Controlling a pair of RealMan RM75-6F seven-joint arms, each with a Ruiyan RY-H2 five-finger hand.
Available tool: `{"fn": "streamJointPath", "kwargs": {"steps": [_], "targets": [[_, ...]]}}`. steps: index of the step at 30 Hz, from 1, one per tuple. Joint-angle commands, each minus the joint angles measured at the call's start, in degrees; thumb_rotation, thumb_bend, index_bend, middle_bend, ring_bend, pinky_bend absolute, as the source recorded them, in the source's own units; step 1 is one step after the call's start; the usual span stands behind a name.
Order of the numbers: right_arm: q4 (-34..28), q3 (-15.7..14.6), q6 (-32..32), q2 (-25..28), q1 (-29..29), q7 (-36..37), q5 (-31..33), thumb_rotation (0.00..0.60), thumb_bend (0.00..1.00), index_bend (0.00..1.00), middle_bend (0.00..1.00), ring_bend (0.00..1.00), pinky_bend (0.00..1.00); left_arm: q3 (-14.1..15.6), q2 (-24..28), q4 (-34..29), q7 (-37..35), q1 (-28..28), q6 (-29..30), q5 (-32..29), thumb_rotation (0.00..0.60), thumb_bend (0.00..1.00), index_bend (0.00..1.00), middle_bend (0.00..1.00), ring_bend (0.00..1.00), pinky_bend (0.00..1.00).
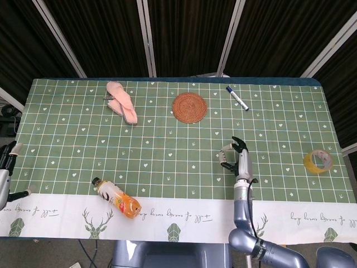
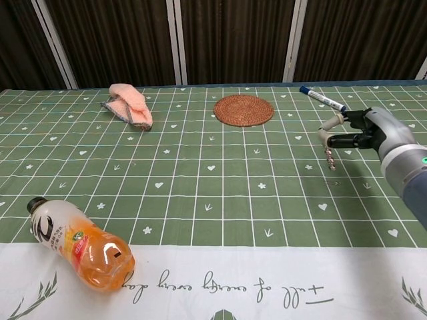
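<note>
My right hand [image 1: 239,157] [image 2: 371,131] hovers over the green checked tablecloth right of centre. It pinches a small beaded bracelet, whose string of beads hangs down just above the cloth. My left hand [image 1: 5,170] shows only partly at the left edge of the head view, beyond the table's side. Its fingers stand apart with nothing in them. Nearest to it is an orange drink bottle [image 1: 117,198] [image 2: 80,245], lying on its side by the front left edge.
A round woven coaster [image 1: 189,107] [image 2: 243,110] lies at the back centre. A blue-capped marker [image 1: 237,97] [image 2: 322,98] lies to its right. A pink cloth item [image 1: 121,102] [image 2: 130,103] sits at the back left, a yellow tape roll [image 1: 317,161] far right.
</note>
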Motion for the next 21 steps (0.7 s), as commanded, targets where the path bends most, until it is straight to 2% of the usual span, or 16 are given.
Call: {"fn": "streamJointPath", "kwargs": {"steps": [1, 21], "targets": [[0.26, 0.16, -0.19, -0.18, -0.03, -0.16, 0.19, 0.6, 0.41, 0.59, 0.12, 0.0, 0.0, -0.1, 0.0, -0.09, -0.01, 0.0, 0.08, -0.04, 0.6, 0.04, 0.0, 0.0, 0.0, 0.0], [3.19, 1.74, -2.15, -2.23, 0.69, -0.73, 1.84, 0.6, 0.41, 0.59, 0.12, 0.0, 0.0, -0.51, -0.12, -0.45, 0.29, -0.31, -0.03, -0.19, 0.6, 0.04, 0.0, 0.0, 0.0, 0.0]]}}
